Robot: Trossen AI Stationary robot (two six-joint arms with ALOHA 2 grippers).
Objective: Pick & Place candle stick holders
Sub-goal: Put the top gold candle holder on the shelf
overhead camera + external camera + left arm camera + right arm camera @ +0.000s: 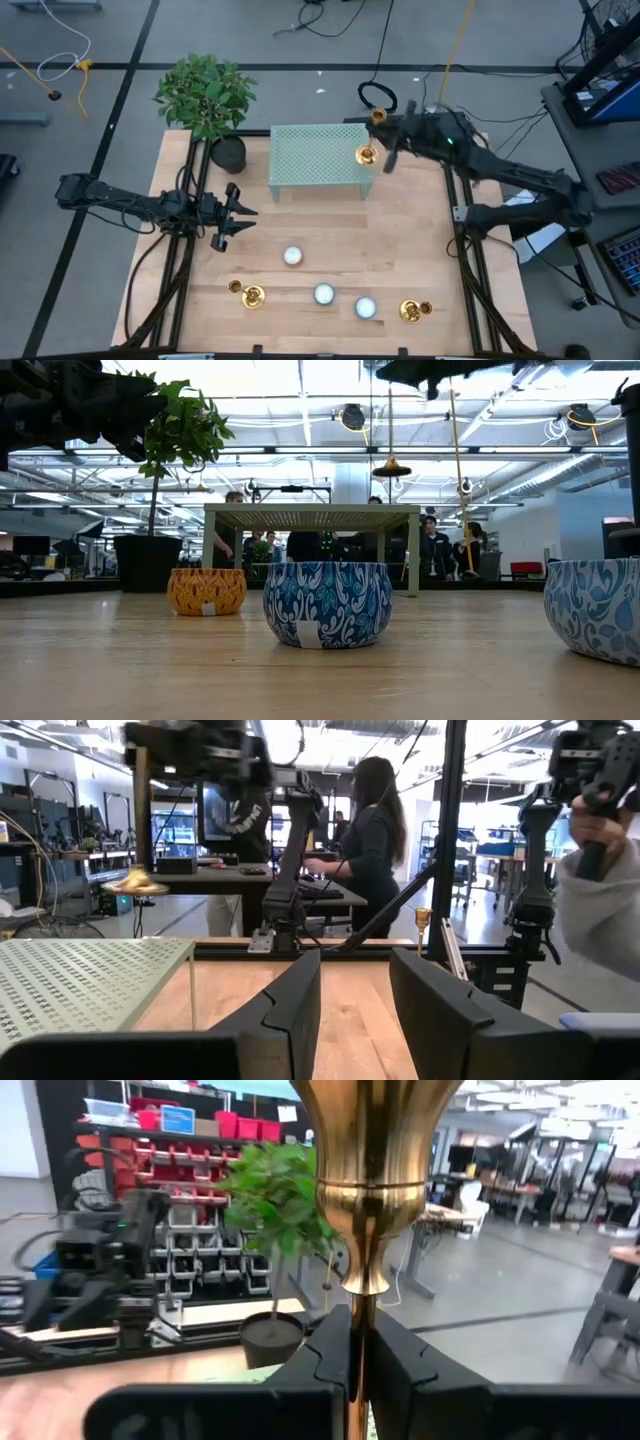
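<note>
My right gripper [384, 146] is shut on a tall gold candle stick holder [367, 155] at the far right corner of the green perforated rack [318, 158]. In the low view its round base [390, 468] hangs above the rack's top. Two more gold holders stand upright near the table's near edge, one at the left [250, 296] and one at the right [412, 311]. My left gripper [240, 215] is open and empty over the left of the table, pointing toward the right edge. My right gripper pinches the holder's thin stem [358, 1305] between its two fingers, just below the flared cup [368, 1130]. The fingers come level from the table's right side and lie across the stem. The holder hangs upright, base down, clear of the rack.
Three white candles in patterned tins stand mid-table [292, 256], [323, 294], [365, 307]. A potted plant [212, 100] stands at the far left corner beside the rack. People show in the room beyond the table [372, 840].
</note>
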